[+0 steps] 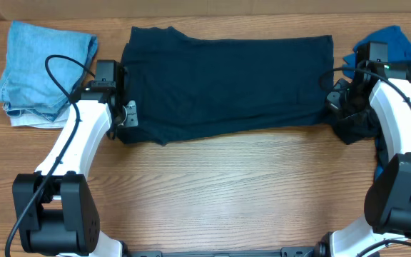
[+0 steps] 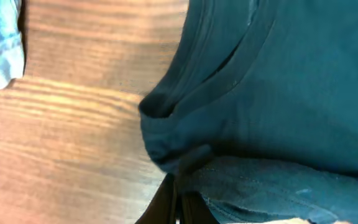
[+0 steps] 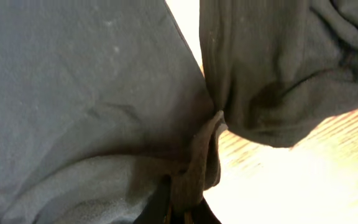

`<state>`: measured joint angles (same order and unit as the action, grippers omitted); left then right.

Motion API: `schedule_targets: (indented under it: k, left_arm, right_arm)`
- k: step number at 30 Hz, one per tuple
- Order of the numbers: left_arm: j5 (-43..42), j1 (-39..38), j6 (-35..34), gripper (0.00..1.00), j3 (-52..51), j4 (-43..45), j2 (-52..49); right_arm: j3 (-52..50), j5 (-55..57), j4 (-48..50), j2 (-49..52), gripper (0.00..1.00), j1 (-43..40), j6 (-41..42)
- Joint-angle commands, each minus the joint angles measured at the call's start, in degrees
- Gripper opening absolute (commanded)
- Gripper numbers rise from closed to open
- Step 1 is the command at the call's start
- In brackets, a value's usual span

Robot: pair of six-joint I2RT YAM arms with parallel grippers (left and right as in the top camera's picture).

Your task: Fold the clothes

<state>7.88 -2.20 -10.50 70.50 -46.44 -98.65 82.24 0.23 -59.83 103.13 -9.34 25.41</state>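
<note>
Gripping a navy shirt (image 1: 227,82) at both ends, two robot arms hold it spread across a wooden table (image 1: 227,193).
The left gripper (image 1: 125,114) is clamped on the garment's left edge, and the right gripper (image 1: 332,100) is pinched tight on a bunched fold at its right edge. A pale blue garment (image 1: 45,71) lies at far left; a bright blue shirt (image 1: 394,41) sits at far right.

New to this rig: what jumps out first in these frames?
A dark navy shirt lies spread across the far side of the table, pinched at both ends: left gripper shut on its left edge, right gripper shut on its right edge. A folded pale blue garment sits far left, a bright blue one far right.
</note>
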Motion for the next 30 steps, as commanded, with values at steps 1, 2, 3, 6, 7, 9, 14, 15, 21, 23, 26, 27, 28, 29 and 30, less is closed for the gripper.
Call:
schedule_targets:
  k: [1, 2, 3, 6, 7, 9, 14, 15, 21, 23, 26, 27, 28, 29, 30]
  left_arm:
    - [-0.9, 0.4, 0.2, 0.04, 1.2, 1.6, -0.4]
    - [-0.9, 0.4, 0.2, 0.04, 1.2, 2.1, -0.4]
    - [-0.9, 0.4, 0.2, 0.04, 1.2, 2.5, -0.4]
    - [-0.5, 0.9, 0.2, 0.04, 1.3, 2.9, -0.4]
    - [-0.5, 1.5, 0.2, 0.04, 1.3, 3.0, -0.4]
    - [-0.5, 2.7, 0.2, 0.04, 1.3, 3.0, -0.4]
    - [-1.7, 5.3, 0.2, 0.04, 1.3, 4.6, -0.4]
    - [-1.7, 5.3, 0.2, 0.04, 1.3, 5.2, -0.4]
    - [-1.4, 5.3, 1.8, 0.04, 1.3, 11.5, -0.4]
    - [-1.3, 5.3, 2.8, 0.04, 1.3, 13.8, -0.4]
    - [-1.3, 5.3, 4.4, 0.04, 1.3, 15.4, -0.4]
    - [-1.3, 5.3, 5.0, 0.04, 1.3, 16.5, -0.4]
    - [-1.3, 5.3, 5.0, 0.04, 1.3, 17.6, -0.4]
    - [-1.3, 5.3, 5.0, 0.04, 1.3, 18.3, -0.5]
    - [-1.3, 5.3, 5.1, 0.04, 1.3, 19.2, -0.5]
  right_arm:
    - [1.4, 1.0, 1.1, -0.9, 0.04, 0.1, -0.3]
    - [1.4, 1.0, 1.3, -0.9, 0.04, 0.1, -0.3]
    - [1.4, 1.0, 1.4, -0.9, 0.04, 0.1, -0.3]
    - [1.4, 1.0, 1.6, -0.9, 0.04, 0.1, -0.3]
    - [1.4, 1.0, 1.6, -0.9, 0.04, 0.1, -0.3]
    - [1.4, 1.0, 1.7, -0.7, 0.04, 0.1, -0.3]
    - [1.4, 1.0, 2.6, 0.0, 0.04, 0.3, -0.3]
    - [1.4, 1.0, 2.9, 0.0, 0.04, 0.4, -0.3]
    - [0.5, 1.0, 6.3, 0.6, 0.04, 1.8, -0.3]
    - [0.1, 1.0, 8.2, 0.7, 0.04, 2.2, -0.3]
    - [0.0, 1.3, 10.0, 0.7, 0.04, 2.2, -0.3]
    - [-0.3, 1.2, 11.0, 0.7, 0.04, 2.2, -0.3]
    - [-0.7, 1.2, 11.7, 0.7, 0.04, 2.2, -0.3]
    - [-1.0, 1.2, 12.1, 0.8, 0.04, 2.2, -0.3]
    - [-1.4, 1.2, 12.6, 1.1, 0.04, 2.2, -0.3]
